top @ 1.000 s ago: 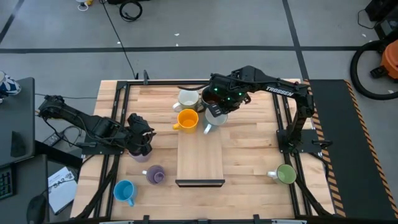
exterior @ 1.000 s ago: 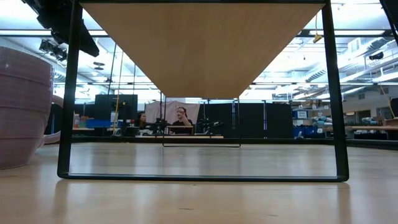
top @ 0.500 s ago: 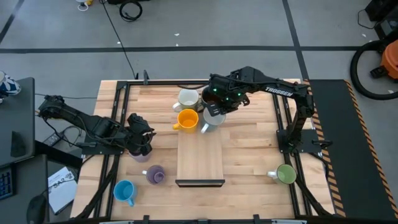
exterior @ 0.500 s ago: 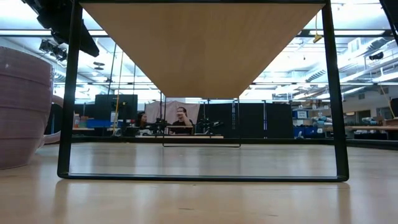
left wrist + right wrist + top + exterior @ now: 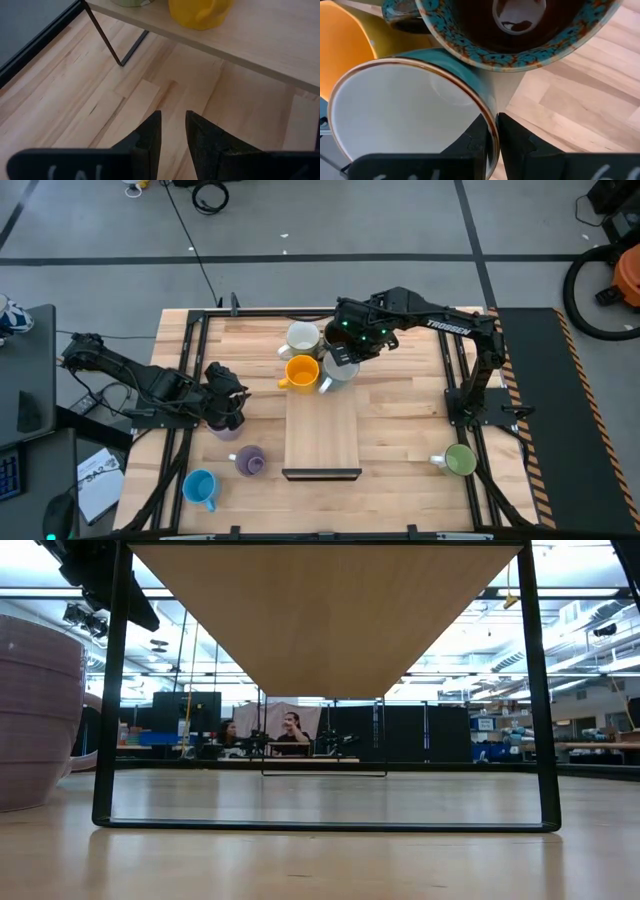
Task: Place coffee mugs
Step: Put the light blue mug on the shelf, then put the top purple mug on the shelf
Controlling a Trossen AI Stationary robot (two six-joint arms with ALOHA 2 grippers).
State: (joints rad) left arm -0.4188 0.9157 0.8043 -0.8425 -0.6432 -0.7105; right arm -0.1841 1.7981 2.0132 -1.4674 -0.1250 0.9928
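My right gripper [image 5: 345, 358] is shut on a white mug [image 5: 338, 371] at the far end of the wooden riser [image 5: 322, 435], right beside the orange mug [image 5: 301, 372]. A dark mug with a speckled teal rim [image 5: 520, 30] and another white mug [image 5: 303, 338] stand just beyond. My left gripper [image 5: 228, 405] hovers at the table's left, open by a narrow gap, with nothing between its fingers [image 5: 150, 132]. A lavender mug [image 5: 220, 430] stands partly hidden under it. My right gripper pinches the white mug's rim and wall [image 5: 487, 107], one finger inside [image 5: 477, 137] and one outside [image 5: 512, 145]. The fingers come steeply from above. The mug's mouth faces up; whether its base rests on the riser I cannot tell.
A second lavender mug [image 5: 249, 461] and a light blue mug [image 5: 200, 487] stand near the table's front left. A green mug [image 5: 460, 460] is at the front right. The riser's black legs [image 5: 110, 690] frame the low view. People sit in the room behind.
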